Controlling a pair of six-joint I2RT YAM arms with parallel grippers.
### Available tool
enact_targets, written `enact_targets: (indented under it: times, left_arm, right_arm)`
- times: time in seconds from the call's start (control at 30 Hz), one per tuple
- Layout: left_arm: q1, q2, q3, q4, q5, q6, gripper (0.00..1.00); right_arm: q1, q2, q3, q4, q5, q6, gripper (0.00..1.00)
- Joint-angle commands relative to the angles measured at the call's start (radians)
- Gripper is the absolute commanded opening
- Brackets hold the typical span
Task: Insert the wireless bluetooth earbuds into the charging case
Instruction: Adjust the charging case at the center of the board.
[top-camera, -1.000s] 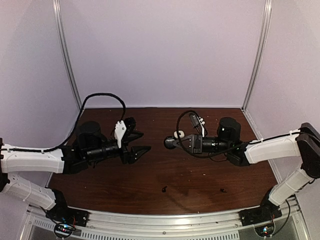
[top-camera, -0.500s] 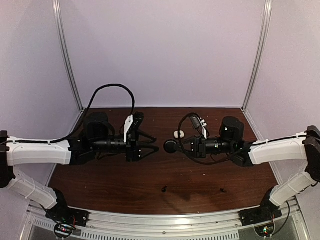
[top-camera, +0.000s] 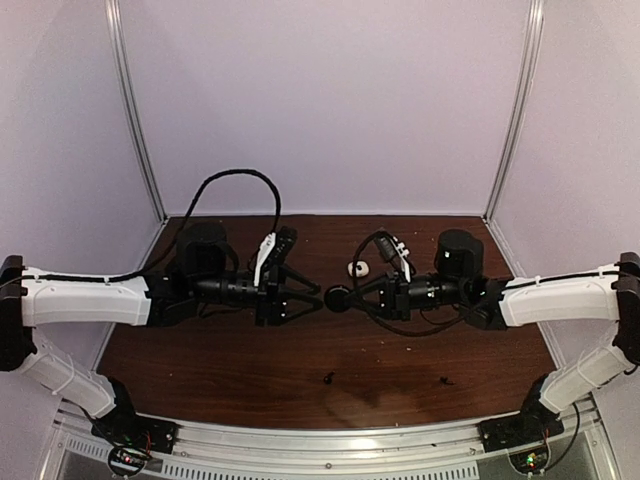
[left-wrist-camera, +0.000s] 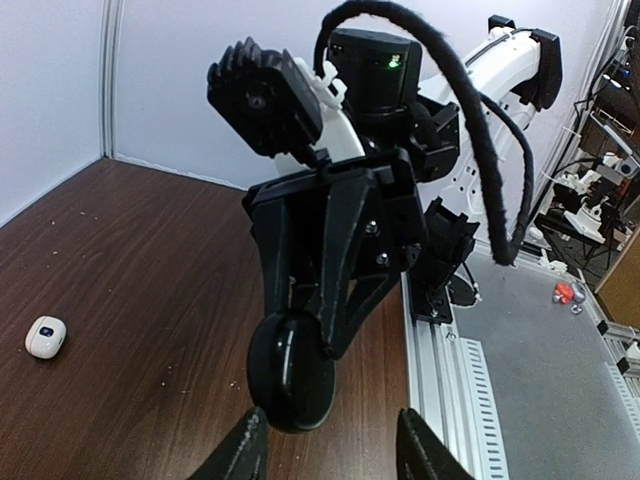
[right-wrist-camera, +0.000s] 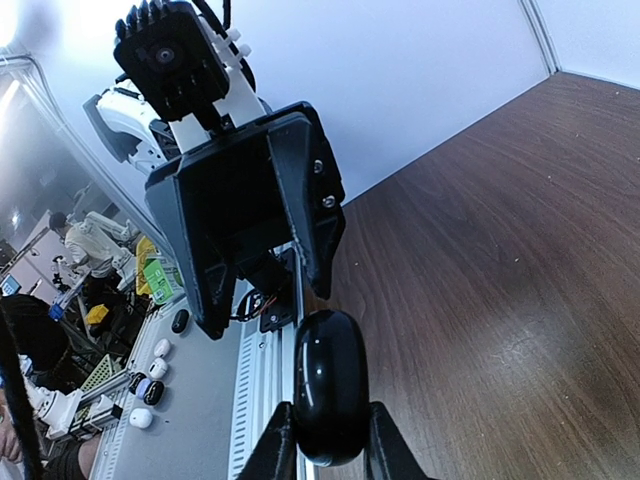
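On the near surface lie two loose black earbuds, one (top-camera: 329, 378) left of centre and the other (top-camera: 446, 380) to its right, both well below the claws. Black case (right-wrist-camera: 325, 380) is midair, pinched in right claw (right-wrist-camera: 325, 445). Left claw (left-wrist-camera: 325, 455) is part-open, empty, tips just at the case. Risk: the rounded shell could twist or slip during a handover and drop.

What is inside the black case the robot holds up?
The black case is closed: only its shiny shell shows, gripped by the right pincer. Its inside is covered, so nothing there can be seen.
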Motion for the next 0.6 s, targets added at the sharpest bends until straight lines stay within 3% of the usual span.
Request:
enact_targets:
  times: [0.0,0.13,0.23,0.4,0.57]
  left_arm:
    - [0.004,0.002,0.040,-0.012,-0.087,-0.004,0.47]
    - [0.008,-0.014,0.003,-0.016,-0.320,-0.084,0.58]
    - [0.028,-0.025,-0.040,0.020,-0.373,-0.178,0.62]
    - [0.067,-0.111,-0.099,-0.002,-0.536,-0.241,0.63]
    - [0.124,-0.185,-0.152,-0.033,-0.599,-0.262,0.63]
  right_arm:
    - [0.008,-0.029,0.035,-0.055,0.084,-0.037,0.18]
    - [0.008,-0.049,0.060,-0.203,0.344,-0.122,0.19]
    - [0.021,-0.028,0.094,-0.328,0.518,-0.231,0.19]
    - [0.076,0.078,0.130,-0.431,0.735,-0.335,0.18]
    - [0.121,0.229,0.208,-0.473,0.884,-0.380,0.18]
